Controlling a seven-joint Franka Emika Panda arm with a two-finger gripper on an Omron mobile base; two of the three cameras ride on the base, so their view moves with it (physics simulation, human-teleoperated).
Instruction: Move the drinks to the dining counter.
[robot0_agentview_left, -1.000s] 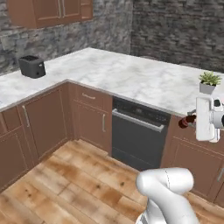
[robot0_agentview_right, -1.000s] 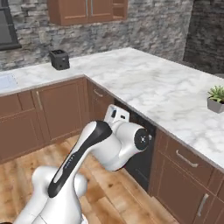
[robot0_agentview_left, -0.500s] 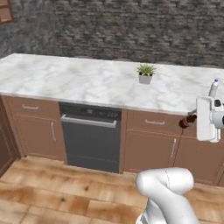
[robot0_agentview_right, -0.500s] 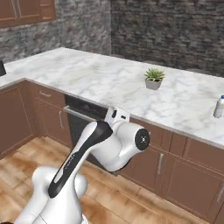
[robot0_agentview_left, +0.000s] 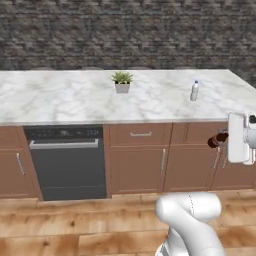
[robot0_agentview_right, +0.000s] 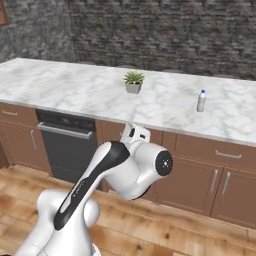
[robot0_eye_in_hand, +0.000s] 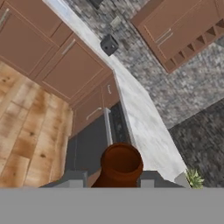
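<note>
**Cola bottle carried at the island; hand mostly hidden**

The hand (robot0_eye_in_hand: 112, 179) is largely cut off: in the hand view its two grey fingertips (robot0_eye_in_hand: 72, 178) show just above the bottom band, pressed against either side of the dark-brown cola bottle (robot0_eye_in_hand: 120, 165), so the fingers are clamped on that bottle. Only the bottle's rounded upper part is visible there. In the left base view the same bottle (robot0_agentview_left: 218, 139) is a small dark shape sticking out beside the white wrist at the right edge, in the air in front of the cabinet fronts, below the desk top. In the right base view the arm's bulky elbow covers that spot.

On the marble desk (robot0_agentview_left: 60, 100) the whitish bottle with blue cap (robot0_agentview_left: 194, 91) stands upright, right of a small potted plant (robot0_agentview_left: 122, 81), the two well apart. Below the top sit the dark dishwasher front (robot0_agentview_left: 67, 161) and brown cabinet doors (robot0_agentview_left: 140, 162). In the hand view a small black appliance (robot0_eye_in_hand: 109, 44) rests on a far worktop, too small to identify.
</note>
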